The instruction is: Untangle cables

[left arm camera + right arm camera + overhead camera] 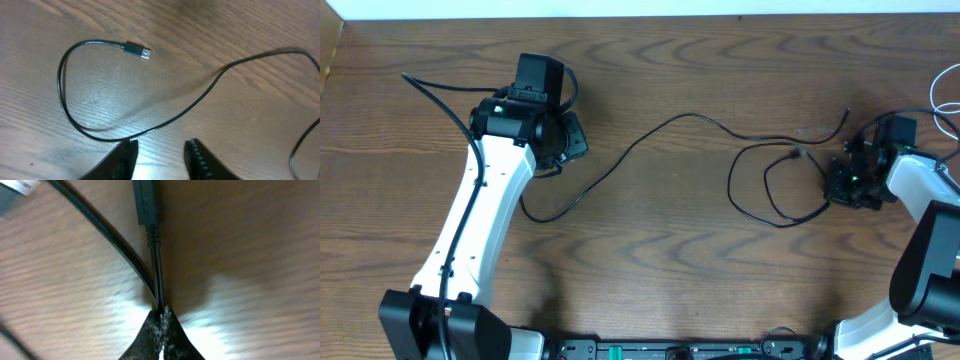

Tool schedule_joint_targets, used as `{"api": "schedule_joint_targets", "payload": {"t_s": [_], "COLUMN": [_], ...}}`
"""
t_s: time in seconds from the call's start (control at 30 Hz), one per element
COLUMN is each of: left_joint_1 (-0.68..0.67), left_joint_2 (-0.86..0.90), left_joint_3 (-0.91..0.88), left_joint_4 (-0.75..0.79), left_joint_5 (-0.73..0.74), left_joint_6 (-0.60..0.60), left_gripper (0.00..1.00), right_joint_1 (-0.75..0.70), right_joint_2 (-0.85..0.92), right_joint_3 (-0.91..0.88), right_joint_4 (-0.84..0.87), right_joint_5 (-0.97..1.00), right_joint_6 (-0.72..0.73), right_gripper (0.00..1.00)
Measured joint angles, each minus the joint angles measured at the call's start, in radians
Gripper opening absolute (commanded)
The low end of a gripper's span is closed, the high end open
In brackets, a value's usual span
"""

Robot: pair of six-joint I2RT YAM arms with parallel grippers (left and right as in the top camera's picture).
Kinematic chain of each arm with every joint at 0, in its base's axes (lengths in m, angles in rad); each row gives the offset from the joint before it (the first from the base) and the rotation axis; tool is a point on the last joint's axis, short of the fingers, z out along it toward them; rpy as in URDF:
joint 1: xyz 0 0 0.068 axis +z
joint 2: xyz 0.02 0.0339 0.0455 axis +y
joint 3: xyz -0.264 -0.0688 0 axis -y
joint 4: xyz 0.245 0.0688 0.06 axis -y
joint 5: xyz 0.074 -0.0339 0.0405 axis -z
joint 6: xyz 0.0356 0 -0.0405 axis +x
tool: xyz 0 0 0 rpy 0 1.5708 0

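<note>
Spanning the table in the overhead view, the black cable runs from the left claw to just short of the right claw. The white cable lies behind the right claw.

Left wrist view: jaws apart, black cable just ahead of the fingertips, plug farther ahead.

Right wrist view: jaws clamped on another black cable, connector directly ahead.

Place: robot lab bench | Signs: wood-grain table, left arm at 8 o'clock, right arm at 4 o'clock
</note>
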Motion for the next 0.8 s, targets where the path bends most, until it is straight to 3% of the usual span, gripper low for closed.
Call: {"api": "schedule_joint_targets", "payload": {"t_s": [0.23, 0.5, 0.8], "left_joint_1": [0.0, 0.0, 0.0], "left_joint_2": [0.0, 0.0, 0.0], "left_joint_3": [0.0, 0.0, 0.0], "left_joint_4": [-0.001, -0.001, -0.002], "left_joint_5": [0.0, 0.0, 0.0], "left_joint_6": [0.001, 0.001, 0.001], "left_gripper": [0.42, 0.43, 0.43], "right_joint_1": [-0.027, -0.151, -0.32], "right_joint_2": [-0.047, -0.323, -0.354], "right_joint_3": [0.194, 0.498, 0.544], "right_joint_4": [-0.195, -0.182, -0.111], "right_joint_5": [-0.056, -0.044, 0.063], "right_joint_6": [0.18, 0.327, 0.391], "right_gripper": [0.01, 0.01, 0.01]}}
